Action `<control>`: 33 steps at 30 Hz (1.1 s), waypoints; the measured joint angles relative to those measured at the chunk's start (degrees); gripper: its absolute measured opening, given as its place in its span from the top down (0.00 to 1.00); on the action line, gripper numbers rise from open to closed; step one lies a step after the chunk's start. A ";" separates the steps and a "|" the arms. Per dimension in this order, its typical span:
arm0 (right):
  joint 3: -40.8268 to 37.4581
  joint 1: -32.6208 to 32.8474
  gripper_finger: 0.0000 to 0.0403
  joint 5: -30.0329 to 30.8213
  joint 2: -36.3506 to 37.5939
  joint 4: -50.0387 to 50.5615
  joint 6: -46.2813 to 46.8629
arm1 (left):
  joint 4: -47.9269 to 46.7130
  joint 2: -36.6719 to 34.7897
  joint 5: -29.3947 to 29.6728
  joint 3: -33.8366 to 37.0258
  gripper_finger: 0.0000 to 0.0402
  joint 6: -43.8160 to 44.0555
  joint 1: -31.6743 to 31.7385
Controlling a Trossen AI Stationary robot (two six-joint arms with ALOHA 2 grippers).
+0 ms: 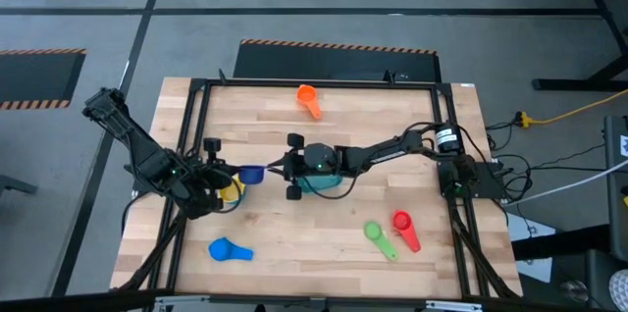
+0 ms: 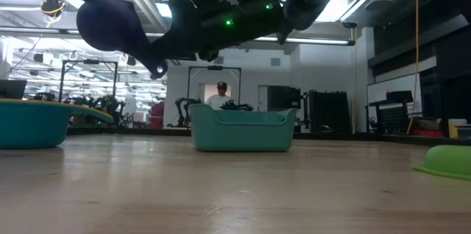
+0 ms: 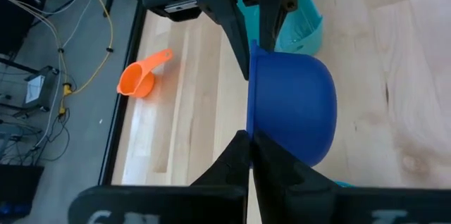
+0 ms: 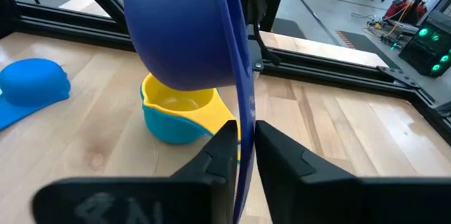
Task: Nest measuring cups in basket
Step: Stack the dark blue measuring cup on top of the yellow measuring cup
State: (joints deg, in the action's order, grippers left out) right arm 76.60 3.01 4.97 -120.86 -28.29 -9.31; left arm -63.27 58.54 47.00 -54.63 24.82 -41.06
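The dark blue cup (image 1: 253,173) is a deep, round, glossy scoop with a thin flat handle, held in the air on its side above the middle of the table, between the two arms. The left gripper (image 3: 249,139) has its fingers pressed together on the cup's rim. The right gripper (image 4: 243,136) meets it from the other side, its fingers nearly together with the cup's flat handle between them.

The teal basket (image 2: 241,129), a rounded tub with a thick rim, sits on the table under the right arm's wrist. Near the left gripper, a yellow cup (image 4: 184,104) nests inside a light blue cup (image 4: 169,125). Another light blue cup (image 1: 229,249) lies mouth down at the near left. The green cup (image 1: 377,235) and red cup (image 1: 404,228) lie side by side at the near right, and the orange cup (image 1: 308,99) rests alone at the far edge.

The table (image 1: 324,253) is pale wood planks in a black frame. Beyond it is grey floor with striped dark mats and yellow cable; the low view shows a bright workshop and a person (image 2: 219,96) far behind the basket.
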 joint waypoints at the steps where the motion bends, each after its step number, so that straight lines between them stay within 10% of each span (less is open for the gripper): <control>1: 0.00 0.00 0.88 0.00 0.00 0.00 0.00 | -0.01 0.00 -0.06 0.00 0.99 0.00 0.00; 11: 0.00 0.00 0.97 0.01 0.00 -0.11 -0.07 | -0.04 -0.18 -2.06 0.00 0.85 3.87 0.00; 24: 0.00 0.20 0.98 -0.04 0.00 -0.36 -5.87 | -8.45 -1.36 -25.39 -7.48 0.86 23.43 0.00; 33: 0.02 1.09 0.98 -0.04 0.00 -1.14 -13.56 | -11.25 -1.65 -34.20 -0.58 0.91 39.29 0.00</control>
State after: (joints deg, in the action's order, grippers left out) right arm 76.62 4.10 4.93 -120.86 -29.43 -22.87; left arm -74.53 56.90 12.80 -55.22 64.11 -41.06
